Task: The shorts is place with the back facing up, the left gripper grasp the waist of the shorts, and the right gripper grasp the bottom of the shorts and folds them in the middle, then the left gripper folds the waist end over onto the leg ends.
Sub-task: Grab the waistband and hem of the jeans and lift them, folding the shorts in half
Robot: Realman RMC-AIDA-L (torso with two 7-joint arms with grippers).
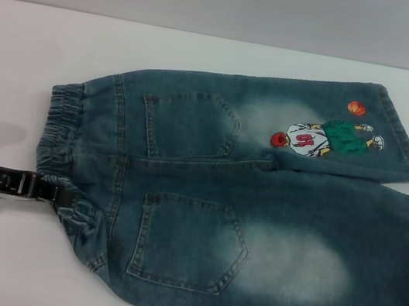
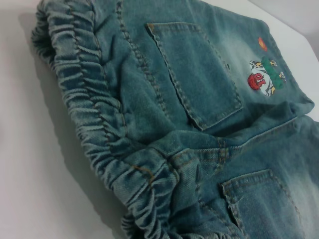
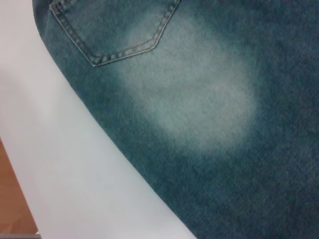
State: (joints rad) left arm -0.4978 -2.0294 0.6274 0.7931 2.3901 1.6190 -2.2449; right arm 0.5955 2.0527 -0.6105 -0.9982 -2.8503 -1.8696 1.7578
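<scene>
shorts (image 1: 256, 217) flat back-up on white surface (image 1: 34, 46), left end effector (image 1: 64, 196) mid-left at the waist (image 1: 64, 122), closed on the waistband, right end effector barely visible lower right

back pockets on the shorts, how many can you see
2. One back pocket lies on the far leg half, beside the embroidered basketball player. The other back pocket lies on the near half, next to a pale worn patch. None seems hidden.

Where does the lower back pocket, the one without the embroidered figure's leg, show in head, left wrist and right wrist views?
Head: lower back pocket, lower centre, right of the left gripper.
Left wrist: bottom right.
Right wrist: only its pointed tip, at the top.
Shared landmark: the pale worn patch beside it.
</scene>
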